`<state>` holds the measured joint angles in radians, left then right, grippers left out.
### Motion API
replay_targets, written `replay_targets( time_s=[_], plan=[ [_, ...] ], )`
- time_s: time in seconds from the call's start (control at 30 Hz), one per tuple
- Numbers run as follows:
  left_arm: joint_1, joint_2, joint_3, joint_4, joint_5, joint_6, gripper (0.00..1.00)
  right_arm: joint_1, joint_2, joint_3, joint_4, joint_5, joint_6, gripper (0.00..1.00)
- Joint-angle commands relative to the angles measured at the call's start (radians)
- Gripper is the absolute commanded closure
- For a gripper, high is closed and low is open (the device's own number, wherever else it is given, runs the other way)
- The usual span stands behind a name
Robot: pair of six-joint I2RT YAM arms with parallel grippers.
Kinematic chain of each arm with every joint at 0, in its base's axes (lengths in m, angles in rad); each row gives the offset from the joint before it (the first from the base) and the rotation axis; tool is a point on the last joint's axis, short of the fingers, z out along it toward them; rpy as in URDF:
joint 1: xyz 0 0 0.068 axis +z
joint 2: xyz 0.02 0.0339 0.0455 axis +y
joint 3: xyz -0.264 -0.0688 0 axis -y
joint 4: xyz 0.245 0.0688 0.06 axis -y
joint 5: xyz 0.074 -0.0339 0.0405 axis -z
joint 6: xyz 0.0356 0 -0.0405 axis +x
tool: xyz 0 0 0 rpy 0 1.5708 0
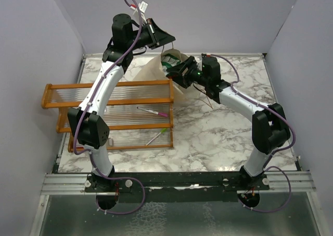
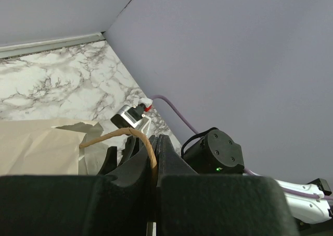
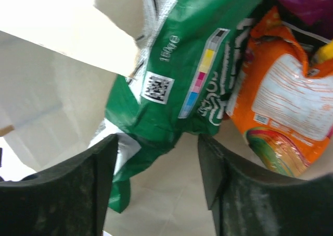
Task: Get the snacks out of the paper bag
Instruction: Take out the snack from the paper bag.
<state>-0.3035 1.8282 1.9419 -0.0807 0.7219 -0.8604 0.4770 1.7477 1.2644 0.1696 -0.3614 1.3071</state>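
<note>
Right wrist view: right tool (image 3: 156,194) gapes wide inside the tall cream paper bag (image 3: 47,106).
A green-white crinkly packet (image 3: 177,74) lies just ahead of it, beside an orange foil packet (image 3: 276,106). The left tool (image 2: 154,160) pinches the bag's twine handle (image 2: 119,134).

Ahead of the right claw (image 3: 155,140), green packet (image 3: 177,74) and orange packet (image 3: 276,100) crowd the paper bag (image 3: 52,106) mouth.
</note>
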Motion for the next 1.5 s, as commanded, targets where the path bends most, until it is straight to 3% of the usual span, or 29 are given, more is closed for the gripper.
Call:
replay_targets(
  time_s=[0.0,0.1,0.27,0.33,0.83,1.03,1.27,1.47],
  plan=[
    [-0.012,-0.08,0.003,0.035,-0.028,0.012,1.0,0.006,0.031,0.042,0.102,0.0,0.114,0.44],
    [-0.013,-0.088,0.002,0.026,-0.03,0.022,1.0,0.006,0.038,0.051,0.151,-0.006,0.144,0.56],
    [-0.013,-0.096,0.015,-0.031,-0.061,0.067,1.0,0.006,-0.014,0.043,0.185,0.024,0.119,0.93],
    [-0.013,-0.1,0.018,-0.058,-0.087,0.09,1.0,0.006,-0.043,0.04,0.196,0.024,0.101,0.98],
    [0.044,-0.125,-0.008,-0.095,-0.165,0.09,1.0,-0.012,-0.23,0.061,0.217,0.037,0.004,0.99],
    [0.057,-0.126,-0.033,-0.097,-0.162,0.09,1.0,-0.032,-0.336,0.112,0.15,0.067,-0.12,0.99],
    [0.058,-0.126,-0.031,-0.095,-0.157,0.09,1.0,-0.034,-0.552,0.134,-0.025,0.291,-0.457,0.99],
    [0.06,-0.16,-0.036,-0.096,-0.146,0.092,1.0,-0.034,-0.724,0.002,-0.114,0.656,-0.796,0.99]
  ],
)
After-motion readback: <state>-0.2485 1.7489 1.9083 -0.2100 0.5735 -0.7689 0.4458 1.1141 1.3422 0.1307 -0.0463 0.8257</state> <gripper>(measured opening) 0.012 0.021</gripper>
